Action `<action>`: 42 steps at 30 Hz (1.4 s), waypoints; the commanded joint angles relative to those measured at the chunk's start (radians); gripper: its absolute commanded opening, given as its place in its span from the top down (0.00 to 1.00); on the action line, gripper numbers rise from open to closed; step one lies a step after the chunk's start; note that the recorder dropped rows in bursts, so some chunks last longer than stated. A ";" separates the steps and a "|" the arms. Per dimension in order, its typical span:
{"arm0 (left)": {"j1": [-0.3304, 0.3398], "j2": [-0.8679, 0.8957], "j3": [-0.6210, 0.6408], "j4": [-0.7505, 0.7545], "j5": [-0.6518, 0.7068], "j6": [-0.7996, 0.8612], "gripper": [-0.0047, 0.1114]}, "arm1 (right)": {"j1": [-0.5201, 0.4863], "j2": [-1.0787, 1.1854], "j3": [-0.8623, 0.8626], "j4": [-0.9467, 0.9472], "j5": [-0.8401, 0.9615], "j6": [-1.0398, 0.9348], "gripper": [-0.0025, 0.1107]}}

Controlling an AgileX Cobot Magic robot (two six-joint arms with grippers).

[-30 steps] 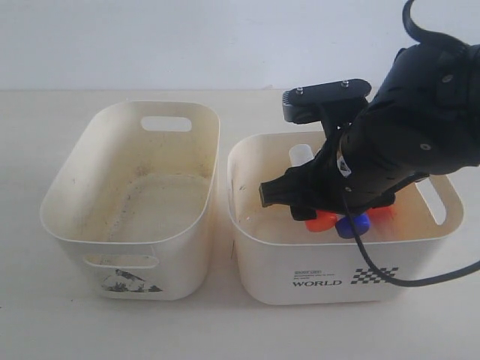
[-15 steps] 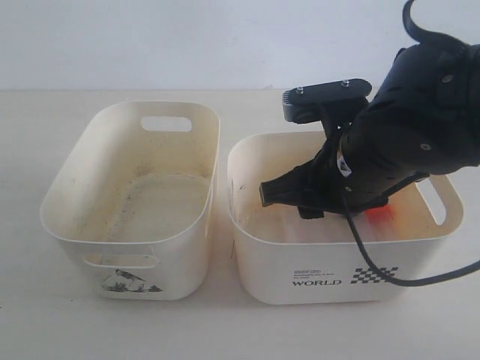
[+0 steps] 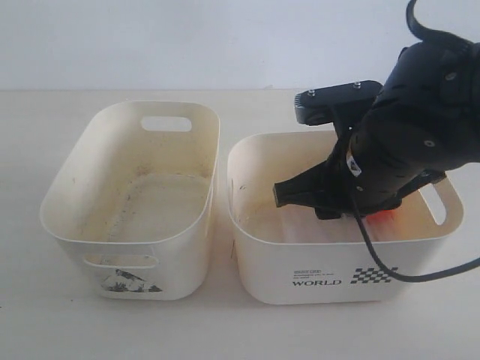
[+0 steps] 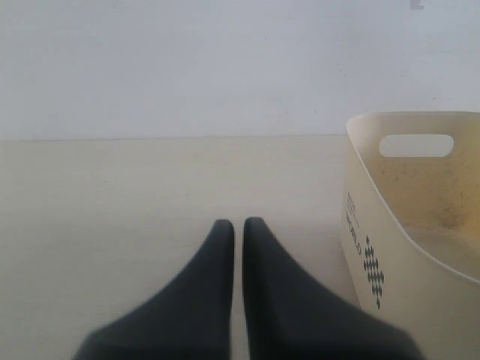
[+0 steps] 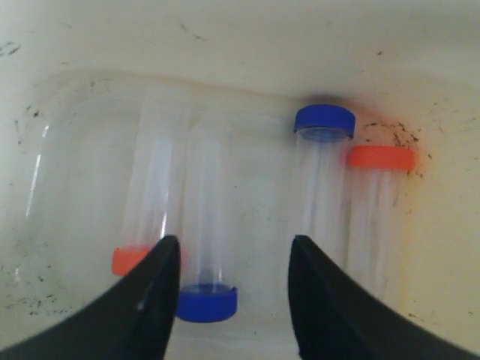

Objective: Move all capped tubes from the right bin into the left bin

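- Plastic tubes point(image 5: 159, 172) lie flat and side by side on the floor of the right bin point(image 3: 300, 259), two with blue caps and two with orange. Some are no longer where they were, and the left bin point(image 3: 196, 150) holds no tube.
- Lowered inside that bin, the right gripper point(image 5: 234, 244) has its jaws apart above the tube with the nearer blue cap point(image 5: 206, 304). Both fingers are still above it and touch nothing, so it is not clamped.
- Off to the side, the left gripper point(image 4: 238, 247) is pinched together on nothing, low over the table point(image 3: 225, 330) beside the left bin and out of the way.
- A neighbouring tube lies close on one side, leaving little room for the finger there. The carry must clear two rims that stand just beside each other.
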State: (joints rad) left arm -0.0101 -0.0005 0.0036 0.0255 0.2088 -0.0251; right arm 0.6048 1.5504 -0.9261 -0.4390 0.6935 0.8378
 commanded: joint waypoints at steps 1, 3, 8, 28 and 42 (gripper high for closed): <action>0.000 0.000 -0.004 -0.004 0.000 -0.010 0.92 | -0.041 -0.002 0.002 -0.003 0.014 -0.001 0.56; 0.000 0.000 -0.004 -0.004 0.000 -0.010 0.92 | -0.049 -0.002 0.002 0.001 0.008 -0.001 0.58; 0.000 0.000 -0.004 -0.004 0.000 -0.010 0.92 | -0.049 -0.002 0.002 0.033 -0.021 -0.045 0.58; 0.000 0.000 -0.004 -0.004 0.000 -0.010 0.92 | -0.049 0.197 -0.045 0.042 -0.083 -0.096 0.58; 0.000 0.000 -0.004 -0.004 0.000 -0.010 0.92 | -0.049 0.284 -0.045 0.060 -0.088 -0.096 0.58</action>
State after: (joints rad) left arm -0.0101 -0.0005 0.0036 0.0255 0.2088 -0.0251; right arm 0.5600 1.8122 -0.9656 -0.3837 0.6122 0.7455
